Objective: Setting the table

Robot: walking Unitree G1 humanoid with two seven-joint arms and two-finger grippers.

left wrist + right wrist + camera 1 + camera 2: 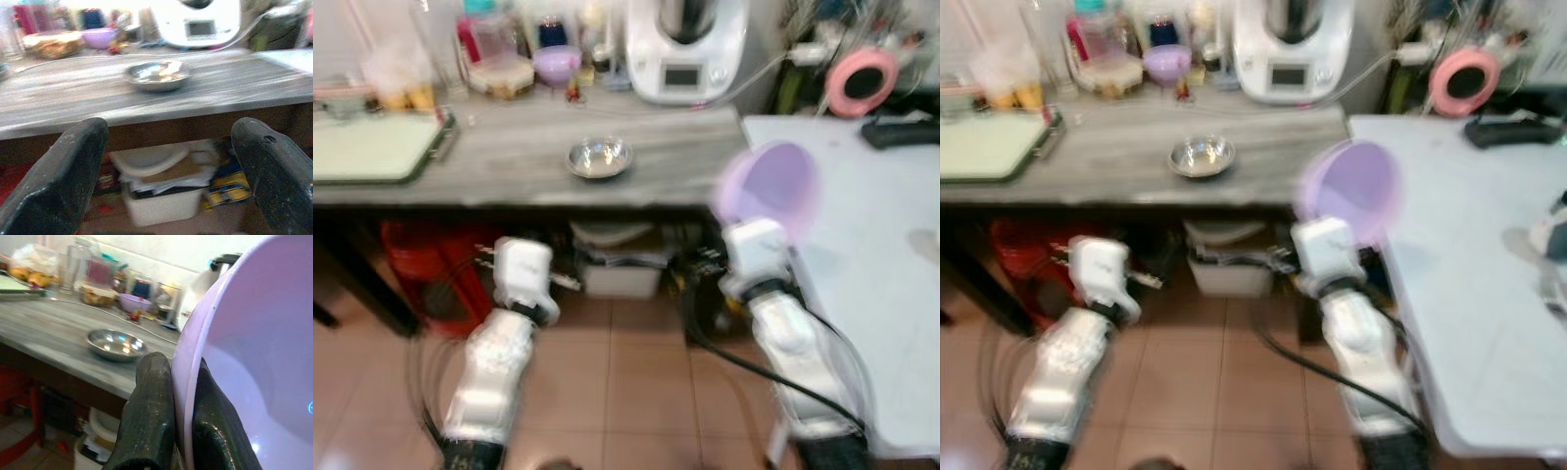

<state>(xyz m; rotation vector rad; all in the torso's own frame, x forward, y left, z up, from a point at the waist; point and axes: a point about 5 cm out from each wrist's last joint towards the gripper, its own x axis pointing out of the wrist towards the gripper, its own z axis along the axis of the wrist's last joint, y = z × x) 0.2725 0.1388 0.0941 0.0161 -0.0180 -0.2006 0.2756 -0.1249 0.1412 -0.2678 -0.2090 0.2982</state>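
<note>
While the grey bench (509,157) spans the far side beside a pale blue table (891,255) on the right, the right tool (171,421) clenches the rim of a tilted purple bowl (766,188), held up near the bench's right corner. The left tool (171,171) hangs spread and released, low before the bench. A steel bowl (599,157) sits mid-bench.

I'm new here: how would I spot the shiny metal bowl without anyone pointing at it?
Find the long grey wood-grain counter with the white kitchen machine at its back. In front of that machine, near the counter's front edge, sits the metal bowl, standing alone. It is silver and mirror-bright, unlike the small purple bowl among the jars behind it and the big purple bowl pinched in the robot's right gripper.
</note>
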